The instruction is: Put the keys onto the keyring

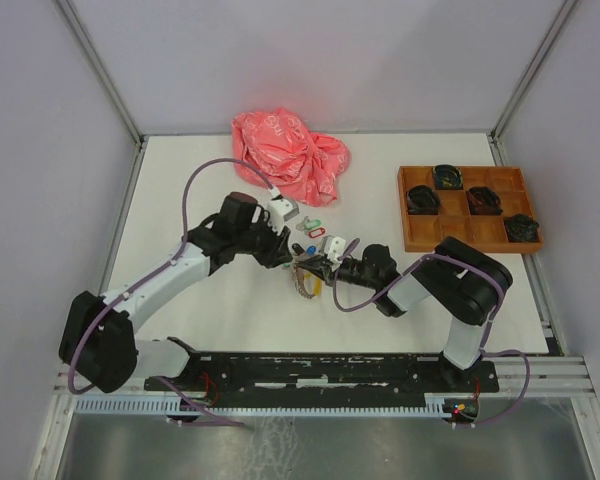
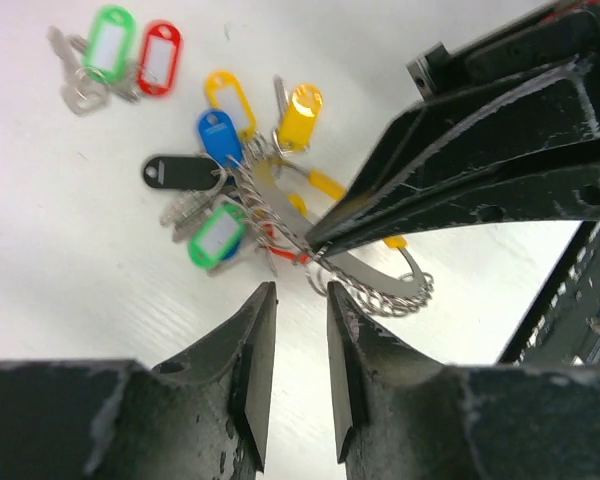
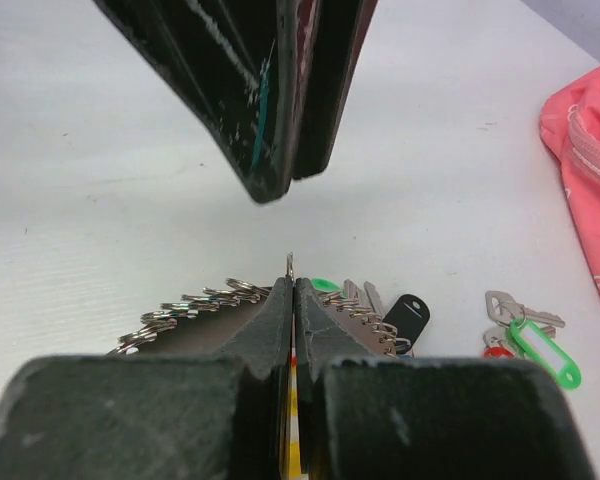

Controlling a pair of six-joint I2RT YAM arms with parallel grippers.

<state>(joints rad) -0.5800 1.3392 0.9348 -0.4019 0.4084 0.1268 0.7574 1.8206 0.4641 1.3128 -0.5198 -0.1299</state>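
Two keys [image 2: 108, 45] clear of keyring [image 2: 267, 205]; right end effector [image 2: 315, 240] tight on it, left end effector [image 2: 300, 297] agape.

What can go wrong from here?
1. The right gripper pinches the keyring only at its fingertips, so it may slip out.
2. The left gripper hangs open right beside it, and the two could collide.
3. The keys lie flat on the table, probably hard to grab.

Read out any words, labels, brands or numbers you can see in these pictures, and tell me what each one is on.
No text can be read.
Pink bag: white printed marks, too blurred to read.
Green tag and red tag: the paper inserts look blank.
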